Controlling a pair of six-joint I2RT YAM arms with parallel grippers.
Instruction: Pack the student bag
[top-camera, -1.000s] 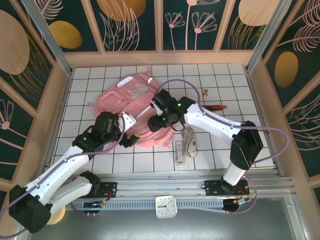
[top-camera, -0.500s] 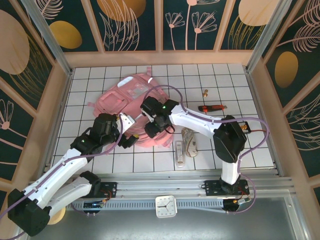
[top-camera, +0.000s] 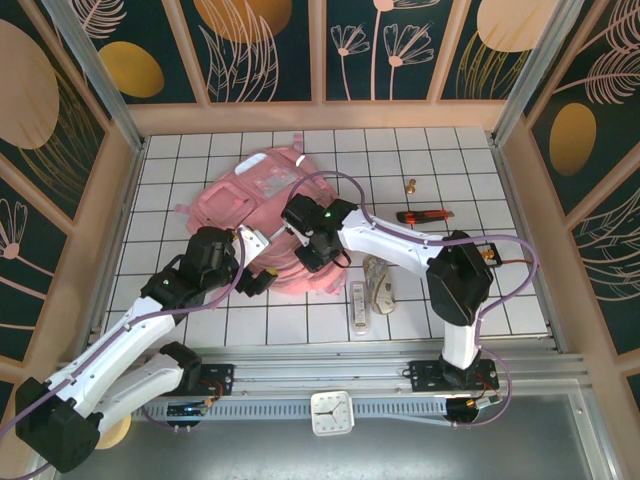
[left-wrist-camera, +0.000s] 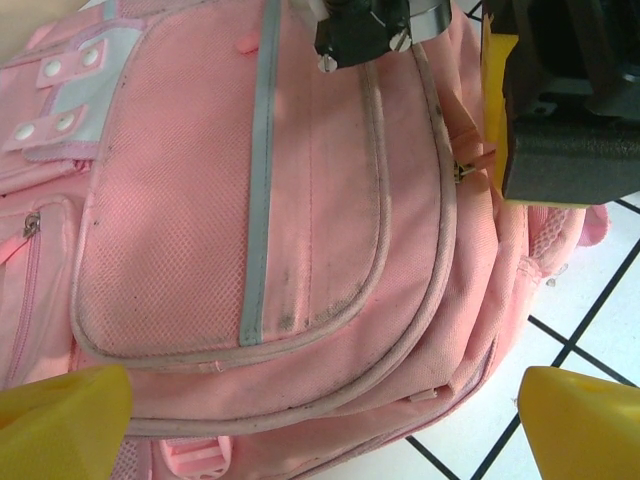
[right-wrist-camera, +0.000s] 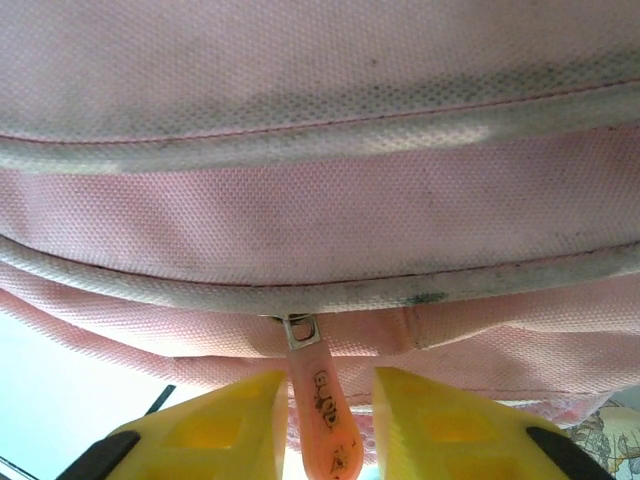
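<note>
The student bag (top-camera: 258, 195) is a pink backpack lying flat at the middle left of the tiled floor, front pocket (left-wrist-camera: 230, 200) up. My left gripper (top-camera: 262, 262) hovers wide open over the bag's near edge, its yellow fingertips (left-wrist-camera: 60, 420) far apart and the space between them (left-wrist-camera: 320, 420) bare of anything held. My right gripper (top-camera: 305, 255) sits at the bag's right side. The orange zip pull (right-wrist-camera: 322, 400) hangs between the right gripper's (right-wrist-camera: 325, 425) narrowed yellow fingers. One finger touches the pull and a gap shows on the other side. The pull (left-wrist-camera: 470, 165) also shows beside the right gripper's body (left-wrist-camera: 560, 100).
Right of the bag lie a white stick-shaped object (top-camera: 359, 305) and a patterned pouch (top-camera: 379, 283). A red and black cutter (top-camera: 424, 215) and a small brass item (top-camera: 411, 185) lie further back right. A white clock (top-camera: 331, 412) sits by the arm bases.
The right arm lowered a little at the bag's side and its jaws narrowed round the zip pull. The left arm barely moved.
</note>
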